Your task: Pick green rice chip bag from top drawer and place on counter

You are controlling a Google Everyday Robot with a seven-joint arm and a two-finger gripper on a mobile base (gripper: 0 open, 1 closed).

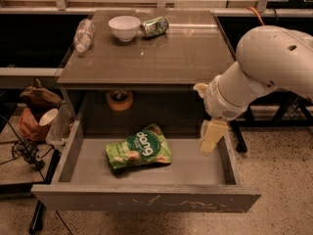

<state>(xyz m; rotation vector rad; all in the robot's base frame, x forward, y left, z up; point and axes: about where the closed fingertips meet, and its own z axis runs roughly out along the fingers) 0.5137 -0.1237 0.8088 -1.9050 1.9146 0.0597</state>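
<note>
The green rice chip bag (139,152) lies flat in the middle of the open top drawer (146,199). It is glossy green with white lettering on a dark circle. My gripper (209,142) hangs on the white arm (264,72) over the right end of the drawer, just inside its right wall. It is to the right of the bag, apart from it and holds nothing that I can see. The grey-brown counter (161,58) is above the drawer, to the left of my arm.
A white bowl (123,27), a green can on its side (155,26) and a plastic bottle (84,35) lie at the counter's back left. An orange tape roll (119,100) sits in the cabinet behind the drawer. Bags, a cup (49,117) and cables are on the left.
</note>
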